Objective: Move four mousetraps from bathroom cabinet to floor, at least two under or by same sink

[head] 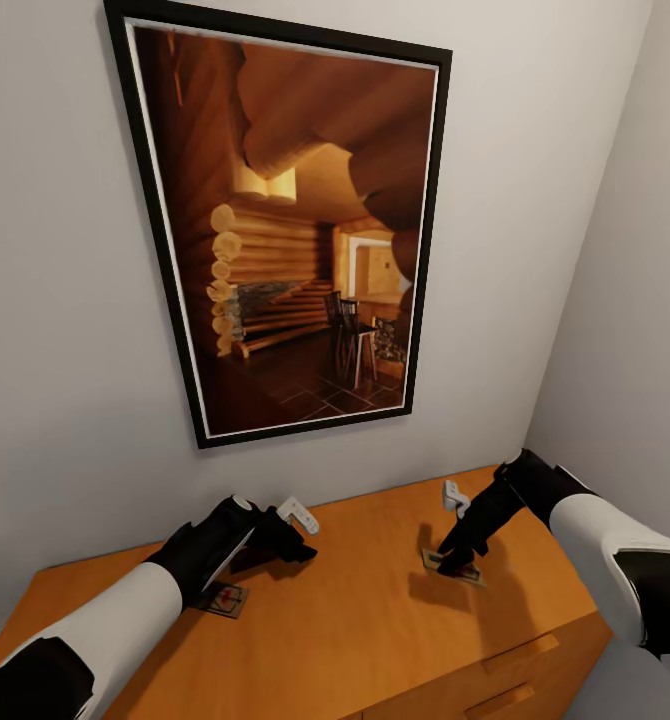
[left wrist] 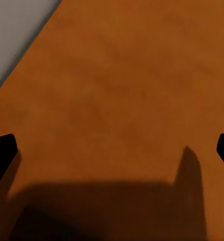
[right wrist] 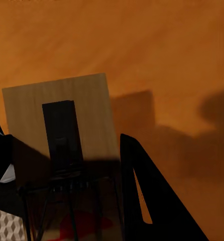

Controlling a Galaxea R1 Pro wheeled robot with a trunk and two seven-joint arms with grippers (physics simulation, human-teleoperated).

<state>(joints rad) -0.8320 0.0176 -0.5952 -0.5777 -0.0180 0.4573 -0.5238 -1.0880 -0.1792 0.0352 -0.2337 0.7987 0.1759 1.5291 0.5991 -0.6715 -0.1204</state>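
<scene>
Just lower right, a trap point(head: 453, 566) is straddled lengthwise by the right gripper point(head: 462, 560), part-open, grasp undetermined.

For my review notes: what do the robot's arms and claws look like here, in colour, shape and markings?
Both arms have glossy white rounded forearm shells, with black segments above them at the picture edges and matte black wrists. The left claw and right claw are black, with slim tapering fingers. A small white angular piece sits near each wrist. I see no loose cables or markings.
</scene>
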